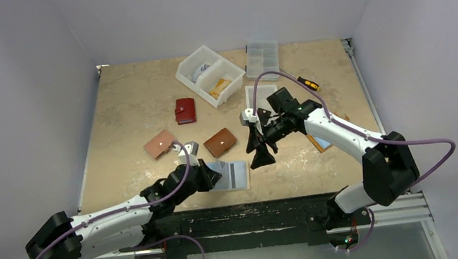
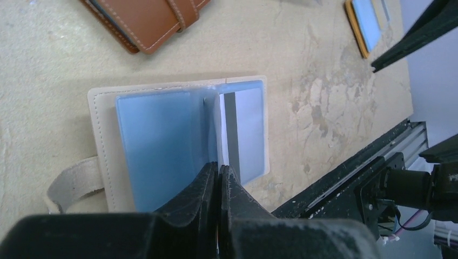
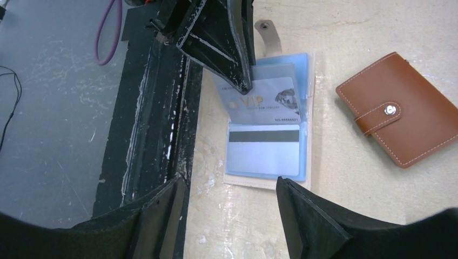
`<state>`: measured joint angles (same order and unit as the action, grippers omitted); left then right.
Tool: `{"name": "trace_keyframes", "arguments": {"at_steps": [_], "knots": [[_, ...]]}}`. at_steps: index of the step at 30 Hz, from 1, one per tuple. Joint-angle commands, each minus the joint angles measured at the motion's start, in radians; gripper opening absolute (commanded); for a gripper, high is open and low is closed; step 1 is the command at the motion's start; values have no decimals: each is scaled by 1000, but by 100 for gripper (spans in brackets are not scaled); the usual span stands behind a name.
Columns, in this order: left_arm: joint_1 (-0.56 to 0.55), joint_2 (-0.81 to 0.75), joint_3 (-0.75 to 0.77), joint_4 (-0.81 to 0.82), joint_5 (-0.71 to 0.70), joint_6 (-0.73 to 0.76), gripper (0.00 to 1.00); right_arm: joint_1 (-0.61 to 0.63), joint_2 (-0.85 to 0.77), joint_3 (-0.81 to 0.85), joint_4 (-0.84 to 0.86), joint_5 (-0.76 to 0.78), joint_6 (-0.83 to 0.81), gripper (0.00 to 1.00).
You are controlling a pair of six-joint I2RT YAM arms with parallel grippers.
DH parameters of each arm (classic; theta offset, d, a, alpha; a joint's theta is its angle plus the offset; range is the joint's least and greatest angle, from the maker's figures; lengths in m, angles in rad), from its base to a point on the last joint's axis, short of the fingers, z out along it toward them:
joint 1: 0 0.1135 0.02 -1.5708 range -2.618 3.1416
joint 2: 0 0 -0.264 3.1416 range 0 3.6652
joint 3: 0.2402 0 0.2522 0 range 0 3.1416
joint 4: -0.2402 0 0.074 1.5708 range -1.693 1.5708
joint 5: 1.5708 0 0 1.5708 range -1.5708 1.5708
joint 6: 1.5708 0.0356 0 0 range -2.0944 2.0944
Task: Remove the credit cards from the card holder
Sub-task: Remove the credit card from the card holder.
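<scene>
The cream card holder [image 1: 240, 179] [image 2: 100, 135] [image 3: 259, 183] lies open near the table's front edge, its blue plastic sleeves showing. My left gripper [image 1: 213, 172] [image 2: 219, 167] is shut on the edge of a pale VIP credit card [image 3: 267, 100], which is lifted from the middle of the holder. A second credit card [image 3: 264, 148] [image 2: 237, 129] with a dark stripe lies flat in a sleeve. My right gripper [image 1: 261, 156] [image 3: 232, 216] hangs open just right of the holder, nothing between its fingers.
A brown wallet [image 1: 220, 142] [image 2: 146, 21] [image 3: 402, 121], a tan wallet [image 1: 160, 144] and a red wallet [image 1: 185, 110] lie behind the holder. At the back stand a white bin [image 1: 210, 74] and a clear compartment box [image 1: 262, 57]. A screwdriver [image 1: 308, 83] lies at the right.
</scene>
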<state>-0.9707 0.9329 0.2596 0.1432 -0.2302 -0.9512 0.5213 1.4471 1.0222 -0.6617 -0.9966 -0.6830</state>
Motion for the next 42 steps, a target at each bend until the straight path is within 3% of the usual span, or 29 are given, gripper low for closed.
{"name": "trace_keyframes", "arguments": {"at_steps": [1, 18, 31, 42], "knots": [[4, 7, -4, 161, 35, 105, 0, 0, -22, -6, 5, -42, -41, 73], [4, 204, 48, 358, 139, 178, 0, -30, -52, -62, 11, -107, -137, 76], [4, 244, 42, 435, 166, 159, 0, -39, -42, -96, 51, -117, -90, 77], [4, 225, 5, 533, 153, 126, 0, -39, -41, -122, 114, -115, 16, 85]]}}
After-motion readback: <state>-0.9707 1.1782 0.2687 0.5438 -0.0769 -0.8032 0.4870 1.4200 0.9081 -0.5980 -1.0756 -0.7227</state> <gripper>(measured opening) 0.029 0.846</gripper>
